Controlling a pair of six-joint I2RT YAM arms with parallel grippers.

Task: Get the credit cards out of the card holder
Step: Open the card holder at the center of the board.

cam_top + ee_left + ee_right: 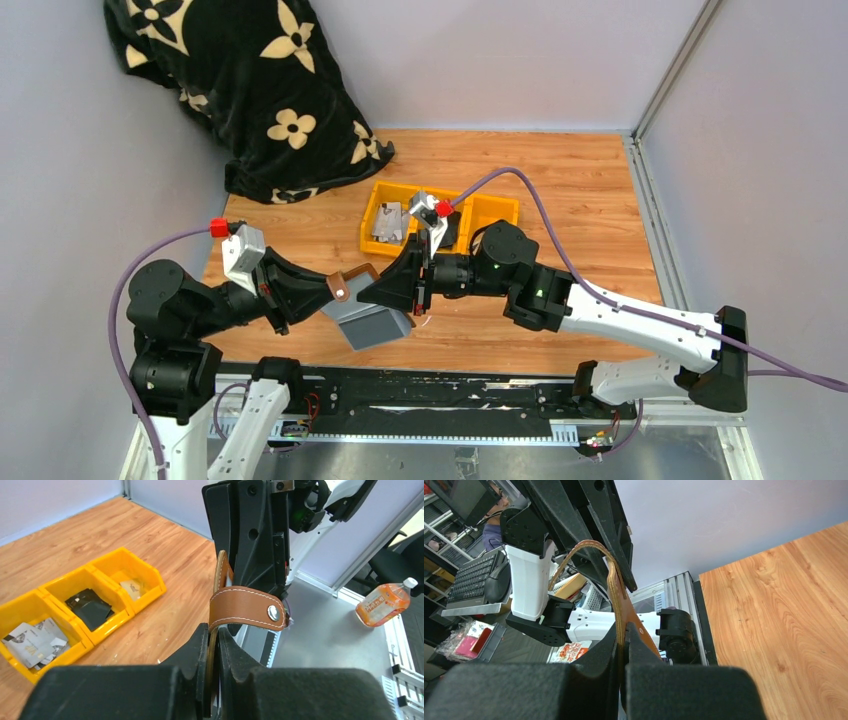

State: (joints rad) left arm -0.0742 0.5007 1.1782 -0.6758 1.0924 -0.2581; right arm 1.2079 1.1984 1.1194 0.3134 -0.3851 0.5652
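Your left gripper (214, 635) and right gripper (622, 632) both pinch the card holder (368, 322) from opposite sides, jaws closed on its brown leather. It hangs above the table (600, 200), just nearer you than the yellow bins (497, 210), with its grey face showing.

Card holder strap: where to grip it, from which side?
Probably the strap near its snap, pinched across its flat faces from above: it arches clear of the card holder, whose edges the left gripper and right gripper clamp.
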